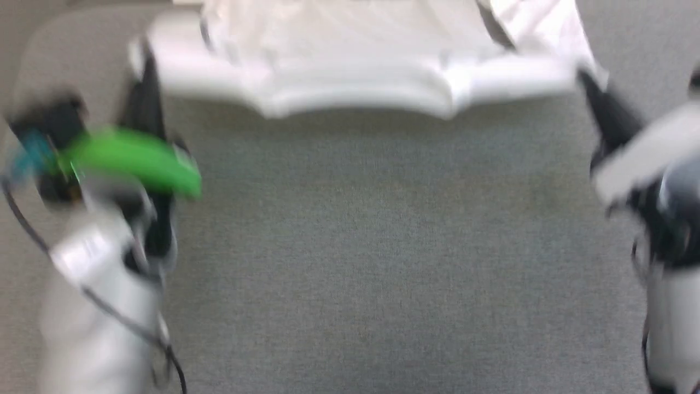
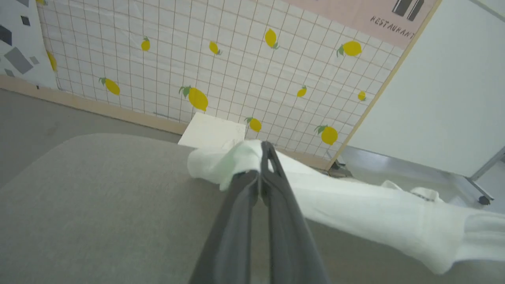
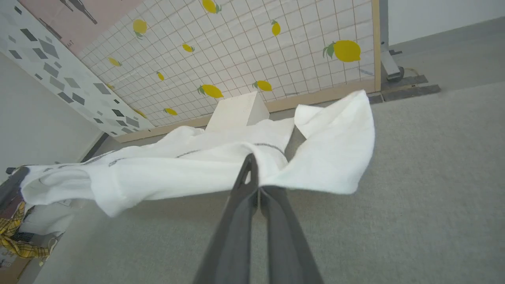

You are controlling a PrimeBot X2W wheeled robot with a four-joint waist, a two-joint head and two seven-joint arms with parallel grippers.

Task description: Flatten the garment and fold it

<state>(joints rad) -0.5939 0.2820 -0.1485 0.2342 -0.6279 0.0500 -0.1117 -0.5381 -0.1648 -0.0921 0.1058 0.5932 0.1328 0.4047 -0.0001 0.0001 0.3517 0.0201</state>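
— Pale forearms sit closest, low at both sides of the head view, and blurred. What is the left gripper point(image 1: 143, 63) doing?
— Its two dark fingers are pressed together on a bunched corner of the garment point(image 1: 355, 71), at the far left of the grey worktop point(image 1: 350, 246). A green part point(image 1: 131, 158) shows on that wrist.
— And the right gripper point(image 1: 584, 79)?
— Likewise clamped on the garment, at the far right. A loose flap of cloth spreads to the right of its fingers.
— So where is the garment?
— Strung between the two grippers across the far side of the worktop. Its near edge sags a little in the middle, with a shadow beneath. Dark dotted stitching runs along one edge.
— Anything behind it?
— A white box point(image 3: 238, 112) stands beyond the garment, before a tiled panel point(image 3: 276, 47) printed with lemons.
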